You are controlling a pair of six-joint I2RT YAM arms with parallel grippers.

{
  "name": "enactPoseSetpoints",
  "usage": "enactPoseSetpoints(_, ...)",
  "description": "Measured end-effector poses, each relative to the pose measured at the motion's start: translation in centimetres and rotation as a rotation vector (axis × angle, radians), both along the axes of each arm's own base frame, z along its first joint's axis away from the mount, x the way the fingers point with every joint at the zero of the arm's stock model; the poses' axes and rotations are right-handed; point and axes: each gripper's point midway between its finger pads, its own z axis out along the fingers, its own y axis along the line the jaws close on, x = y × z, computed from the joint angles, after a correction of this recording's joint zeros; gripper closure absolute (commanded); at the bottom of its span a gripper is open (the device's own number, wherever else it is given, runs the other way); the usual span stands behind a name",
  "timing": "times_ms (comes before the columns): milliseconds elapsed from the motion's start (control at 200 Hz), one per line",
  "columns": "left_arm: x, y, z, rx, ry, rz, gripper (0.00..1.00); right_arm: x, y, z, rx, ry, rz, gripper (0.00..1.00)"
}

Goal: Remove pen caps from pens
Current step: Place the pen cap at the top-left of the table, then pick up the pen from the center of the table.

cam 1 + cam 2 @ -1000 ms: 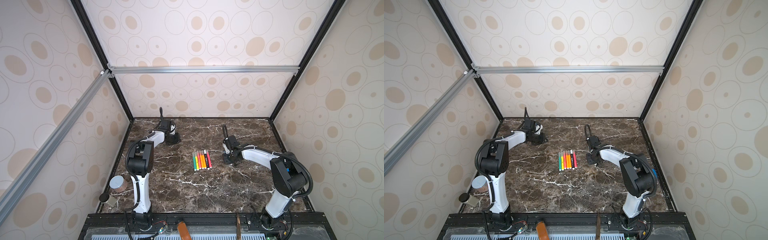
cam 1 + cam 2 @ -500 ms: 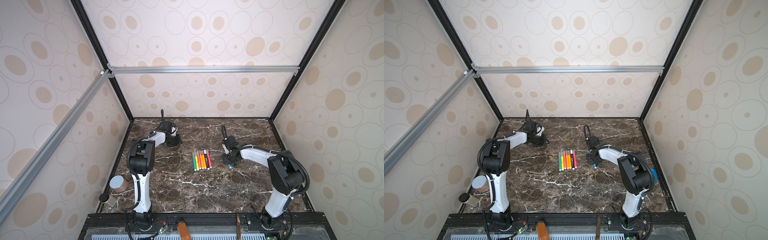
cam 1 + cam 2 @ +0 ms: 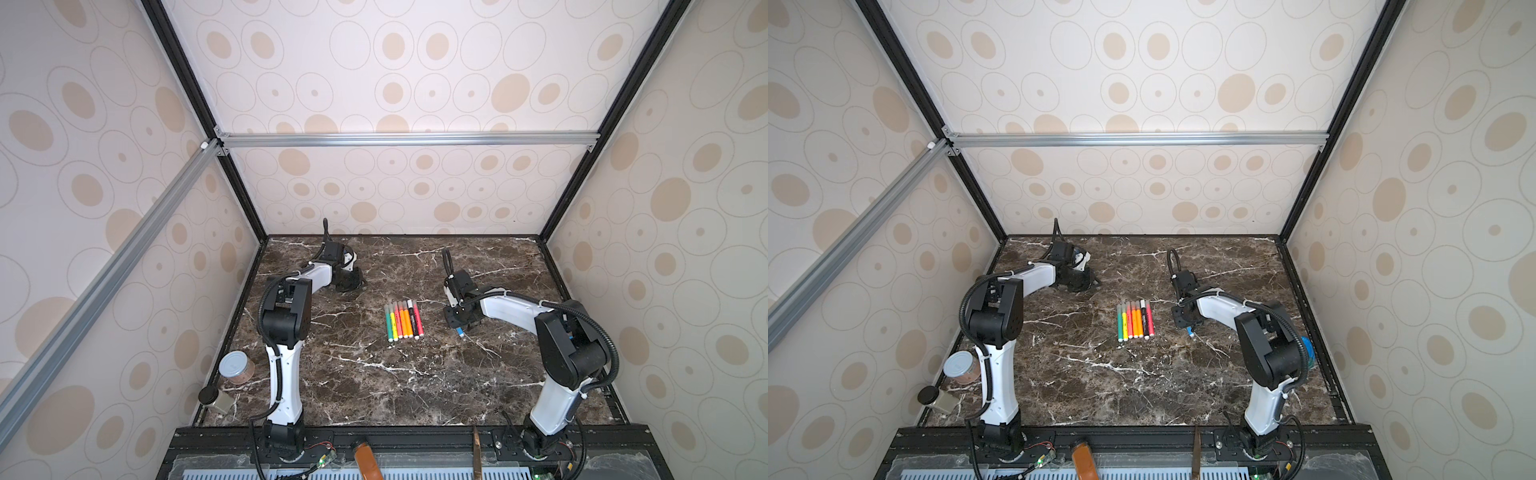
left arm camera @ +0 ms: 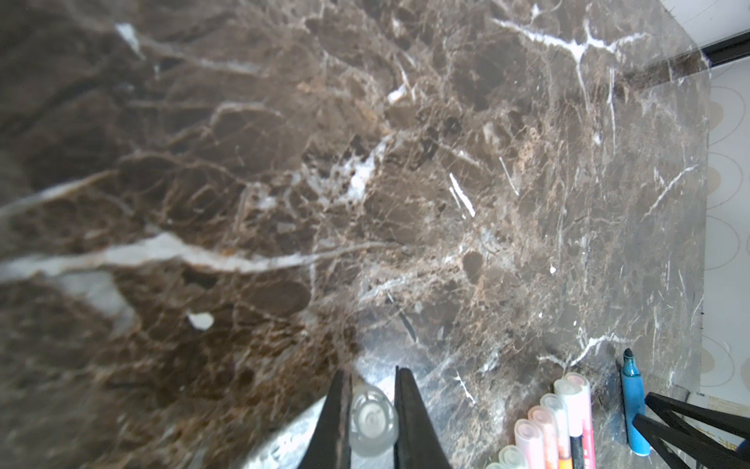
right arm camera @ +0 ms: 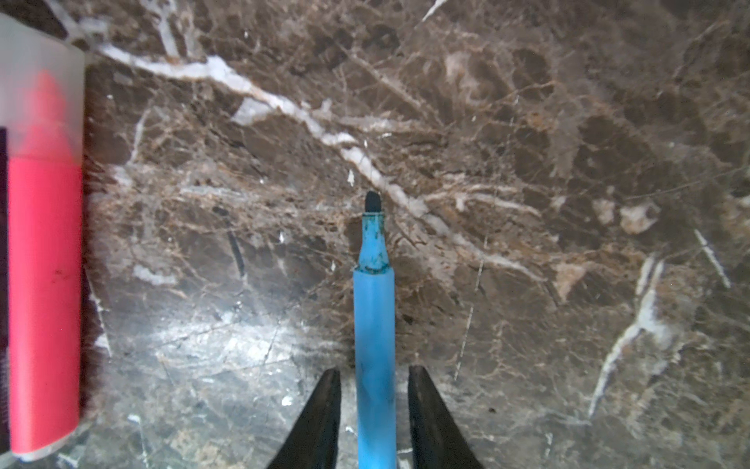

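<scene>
Several capped pens lie side by side in a row mid-table. An uncapped blue pen rests on the marble between my right gripper's open jaws, with a gap on each side. In both top views only its end pokes out from under that gripper. My left gripper is shut on a translucent pen cap, low over the table at the back left. The left wrist view also catches the row of pens and the blue pen.
A tin can and a small dark-lidded jar stand at the table's front left edge. A pink capped pen from the row lies close beside my right gripper. Patterned walls enclose three sides.
My right gripper's jaws have parted from the blue pen, whose end now shows beneath it. The left gripper stayed shut on the cap and shifted slightly.
</scene>
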Motion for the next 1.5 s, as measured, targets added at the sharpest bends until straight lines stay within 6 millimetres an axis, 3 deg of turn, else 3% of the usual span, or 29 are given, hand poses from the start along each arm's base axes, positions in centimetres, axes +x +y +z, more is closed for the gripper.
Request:
enactPoseSetpoints(220, 0.4, 0.2, -0.1, 0.012, -0.009, 0.005, 0.71, 0.2, 0.8, 2.2, 0.051, -0.031, 0.014, 0.63)
enactPoseSetpoints(455, 0.6, 0.4, -0.1, 0.024, -0.018, 0.012, 0.70, 1.2, 2.3, 5.1, 0.108, -0.077, 0.036, 0.62)
enactPoseSetpoints(695, 0.3, 0.7, 0.2, 0.037, -0.026, 0.022, 0.69, 1.0, 6.1, 6.9, 0.169, -0.087, 0.107, 0.60)
enactPoseSetpoints(910, -0.5, 1.9, 1.5, 0.083, -0.025, 0.055, 0.64, 1.0, 9.7, 5.1, 0.184, -0.037, 0.139, 0.60)
enactPoseSetpoints(1151, -0.4, 3.3, 7.5, 0.108, -0.140, 0.101, 0.56, 1.0, 10.2, 2.3, 0.152, 0.036, 0.117, 0.60)
enactPoseSetpoints(1376, -1.8, 3.9, 12.0, 0.102, -0.249, 0.128, 0.32, 0.6, 10.3, 1.5, 0.141, 0.062, 0.110, 0.61)
enactPoseSetpoints(1411, -2.0, 3.9, 12.4, 0.099, -0.264, 0.130, 0.24, 0.5, 10.3, 1.4, 0.140, 0.064, 0.110, 0.61)
enactPoseSetpoints(1471, -2.4, 4.0, 12.9, 0.089, -0.287, 0.140, 0.01, 0.4, 10.5, 1.3, 0.139, 0.067, 0.111, 0.61)
enactPoseSetpoints(1496, -2.7, 4.0, 12.9, 0.086, -0.292, 0.142, 0.00, 0.4, 10.5, 1.3, 0.139, 0.067, 0.110, 0.61)
